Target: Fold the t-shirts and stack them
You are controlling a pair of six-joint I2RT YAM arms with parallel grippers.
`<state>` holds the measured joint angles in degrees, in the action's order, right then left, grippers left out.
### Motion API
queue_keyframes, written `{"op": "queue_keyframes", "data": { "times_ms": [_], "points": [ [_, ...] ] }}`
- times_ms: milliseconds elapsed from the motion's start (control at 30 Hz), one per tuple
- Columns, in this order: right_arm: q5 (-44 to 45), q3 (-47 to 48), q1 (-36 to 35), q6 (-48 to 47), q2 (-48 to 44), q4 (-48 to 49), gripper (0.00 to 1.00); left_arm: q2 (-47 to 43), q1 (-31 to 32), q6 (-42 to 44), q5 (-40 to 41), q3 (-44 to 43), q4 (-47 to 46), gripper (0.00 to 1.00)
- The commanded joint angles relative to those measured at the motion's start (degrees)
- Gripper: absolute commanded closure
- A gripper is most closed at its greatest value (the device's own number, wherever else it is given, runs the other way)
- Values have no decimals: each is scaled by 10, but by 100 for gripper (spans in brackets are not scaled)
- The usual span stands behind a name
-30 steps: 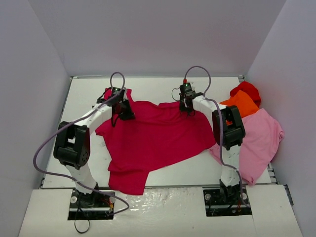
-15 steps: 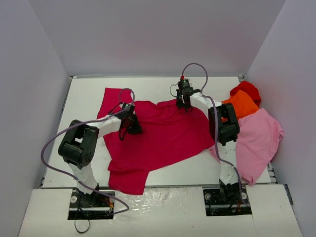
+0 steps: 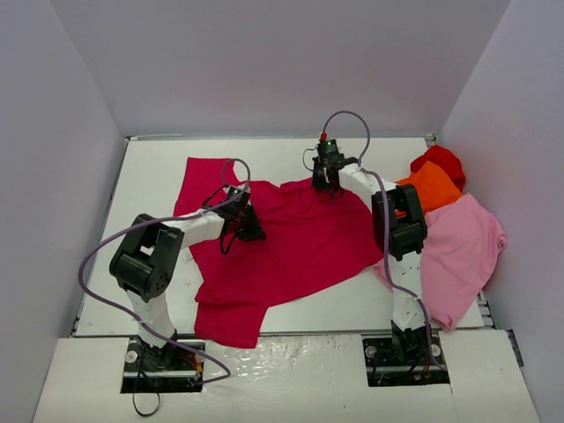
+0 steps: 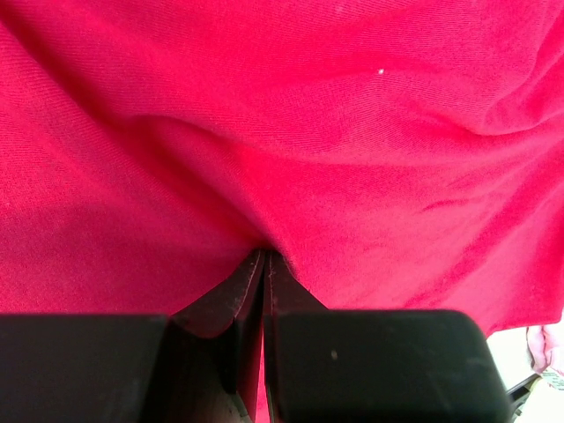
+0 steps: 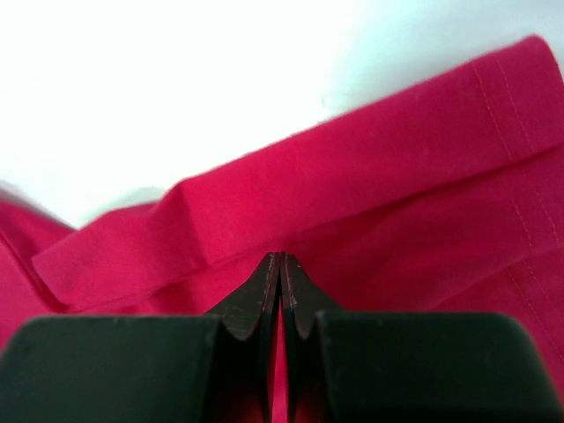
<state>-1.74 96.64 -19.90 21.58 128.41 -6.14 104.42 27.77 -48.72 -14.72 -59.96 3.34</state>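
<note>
A crimson-magenta t-shirt (image 3: 291, 242) lies spread over the middle of the white table. My left gripper (image 3: 249, 227) is shut on a pinch of its cloth near the shirt's left middle; in the left wrist view the cloth (image 4: 291, 132) bunches into the closed gripper (image 4: 265, 256). My right gripper (image 3: 328, 183) is shut on the shirt's far edge; the right wrist view shows the folded hem (image 5: 352, 176) just beyond the closed gripper (image 5: 279, 257). A light pink shirt (image 3: 458, 251), an orange one (image 3: 432, 189) and a bright red one (image 3: 441, 161) lie piled at the right.
White walls enclose the table (image 3: 150, 194) on three sides. The pile of shirts sits close to the right arm's elbow (image 3: 398, 220). A purple cable (image 3: 106, 247) loops from the left arm over the left part of the table.
</note>
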Motion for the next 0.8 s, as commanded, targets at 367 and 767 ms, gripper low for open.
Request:
{"op": "queue_keyframes", "data": {
  "times_ms": [367,767],
  "points": [
    [0,79,10,0,28,3,100,-21,6,-6,13,24,-11,100],
    [-6,35,4,2,-1,5,100,-15,8,-4,9,26,-12,100]
  ]
}}
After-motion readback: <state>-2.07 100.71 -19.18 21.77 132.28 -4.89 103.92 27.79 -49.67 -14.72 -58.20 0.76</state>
